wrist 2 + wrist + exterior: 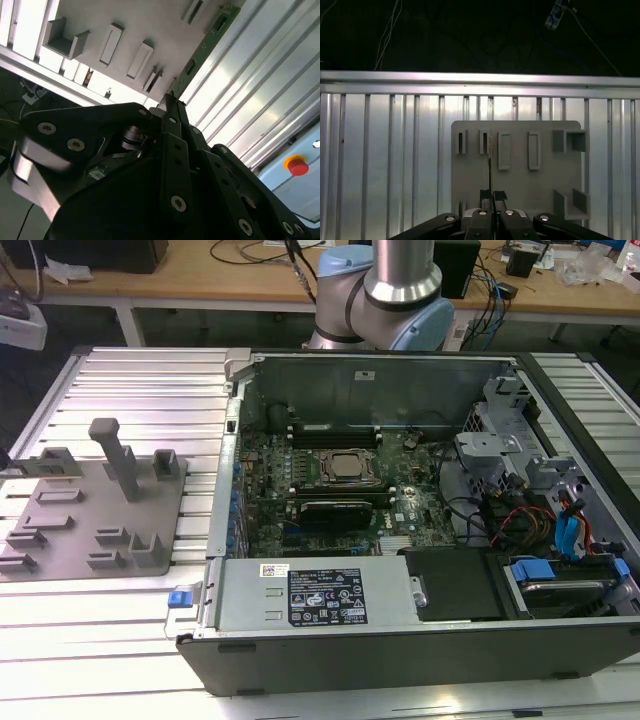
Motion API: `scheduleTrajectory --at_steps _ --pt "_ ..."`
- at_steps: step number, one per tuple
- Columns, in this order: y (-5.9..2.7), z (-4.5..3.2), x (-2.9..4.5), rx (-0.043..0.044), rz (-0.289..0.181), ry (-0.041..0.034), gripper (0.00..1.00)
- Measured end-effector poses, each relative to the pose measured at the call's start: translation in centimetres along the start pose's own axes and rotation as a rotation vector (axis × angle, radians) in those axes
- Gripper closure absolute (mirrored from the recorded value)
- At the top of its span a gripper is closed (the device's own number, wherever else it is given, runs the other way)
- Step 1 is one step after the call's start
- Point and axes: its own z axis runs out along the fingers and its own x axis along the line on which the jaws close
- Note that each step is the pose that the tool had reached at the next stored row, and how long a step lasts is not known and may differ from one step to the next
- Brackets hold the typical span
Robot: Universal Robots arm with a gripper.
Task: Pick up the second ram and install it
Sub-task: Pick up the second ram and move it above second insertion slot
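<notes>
As the second ram (202,48), judged light, stiff yet brittle, is best taken by its flat faces, it is apparently pinched so in the closed gripper (171,101) over the grey plate (155,505), which is found at nine o'clock of the computer case (400,640).

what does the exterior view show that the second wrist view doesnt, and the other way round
Exterior view's own: the open computer case with its motherboard, and the arm's base behind the case.

Second wrist view's own: the gripper shut on the second ram, a green strip sticking out past the fingertips, plus a red button.

Shared: the grey plate with posts and the slatted metal table that it lies on.
</notes>
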Motion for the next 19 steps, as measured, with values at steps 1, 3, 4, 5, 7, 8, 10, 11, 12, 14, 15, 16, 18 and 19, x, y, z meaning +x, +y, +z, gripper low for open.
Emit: scheduleTrajectory --at_steps 1,3,4,5,7,8,10,11,12,14,15,16,18,19 --pt "0.02 -0.39 -0.01 0.0001 0.0 0.0 0.91" --pt "0.08 -1.6 -0.02 0.0 0.0 0.0003 0.91" --pt "0.1 -2.03 -0.02 0.0 0.0 0.001 0.91" --pt "0.12 -2.55 -0.03 0.0 0.0 0.0016 0.91" --pt "0.16 -3.24 -0.04 -0.0001 0.0 0.0039 0.91" --pt "0.17 -3.45 -0.04 -0.0001 0.0 0.0046 0.91" --pt "0.2 -4.09 -0.05 -0.0001 0.0 0.0074 0.91" --pt "0.21 -4.28 -0.05 -0.0001 0.0 0.008 0.91" --pt "0.23 -4.53 -0.06 -0.0001 0.0 0.0088 0.91" --pt "0.25 -4.98 -0.06 -0.0001 0.0 0.0092 0.91" --pt "0.27 -5.47 -0.07 -0.0002 0.0 0.0093 0.91" --pt "0.3 -6.03 -0.08 -0.0001 0.0 0.0092 0.91" --pt "0.35 -6.97 -0.09 -0.0001 0.0 0.0094 0.91" --pt "0.36 -7.18 -0.09 -0.0001 0.0 0.0094 0.91"
